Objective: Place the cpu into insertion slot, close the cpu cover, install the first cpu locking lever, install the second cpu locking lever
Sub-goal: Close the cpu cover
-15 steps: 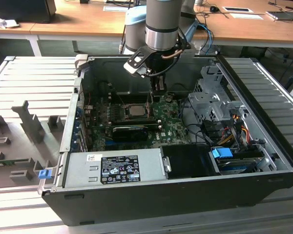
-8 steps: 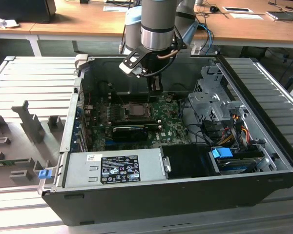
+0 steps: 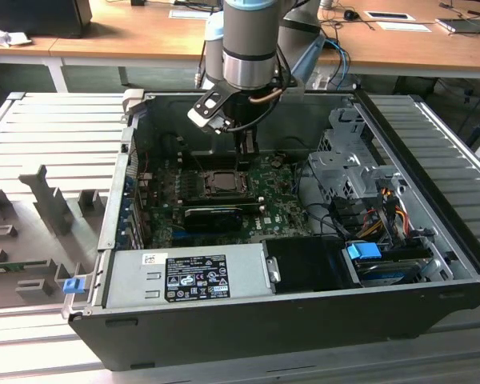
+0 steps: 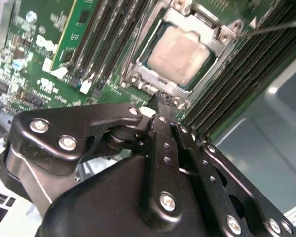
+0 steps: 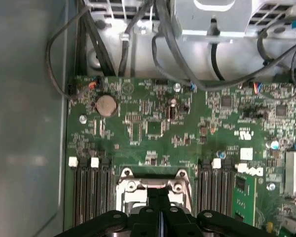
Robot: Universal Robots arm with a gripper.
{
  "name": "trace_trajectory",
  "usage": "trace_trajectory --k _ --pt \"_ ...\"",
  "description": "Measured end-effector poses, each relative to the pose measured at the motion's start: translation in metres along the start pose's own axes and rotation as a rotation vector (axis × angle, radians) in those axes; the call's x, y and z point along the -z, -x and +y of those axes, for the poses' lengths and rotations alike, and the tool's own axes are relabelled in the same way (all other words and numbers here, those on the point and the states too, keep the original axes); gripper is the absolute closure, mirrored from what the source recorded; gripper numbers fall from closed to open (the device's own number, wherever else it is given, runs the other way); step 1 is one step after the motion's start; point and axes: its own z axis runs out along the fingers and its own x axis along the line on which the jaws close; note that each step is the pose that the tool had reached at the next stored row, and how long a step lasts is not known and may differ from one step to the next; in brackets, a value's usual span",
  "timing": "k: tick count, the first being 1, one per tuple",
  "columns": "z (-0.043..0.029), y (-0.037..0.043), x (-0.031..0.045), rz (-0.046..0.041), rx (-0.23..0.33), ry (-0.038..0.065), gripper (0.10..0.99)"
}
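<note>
Surface: one computer case (image 3: 304, 312), open, on ribbed metal table (image 3: 56, 136); wooden desktop (image 3: 128, 32) behind case | Inside case: one cpu (image 4: 180, 55) in insertion slot (image 3: 222, 182), one cpu cover (image 4: 197, 19) down | gripper (image 4: 160, 98) pressed together at slot edge

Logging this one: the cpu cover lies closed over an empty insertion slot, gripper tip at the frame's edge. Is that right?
Not empty. In the second wrist view the cpu sits in the insertion slot, its pale top showing through the window of the cpu cover. The rest holds: the cover lies closed, and the gripper tip is at the frame's edge.
</note>
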Motion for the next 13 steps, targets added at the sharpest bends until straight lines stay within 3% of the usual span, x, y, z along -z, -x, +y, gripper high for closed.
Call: trace_trajectory --k 4,6,13 --pt "-0.0103 -0.0003 -0.0018 0.0003 0.003 -0.010 0.980" --pt "-0.0154 -0.0005 -0.0021 0.0004 0.004 -0.010 0.980" --pt "-0.0216 -0.0006 -0.0030 0.0016 0.004 -0.010 0.980"
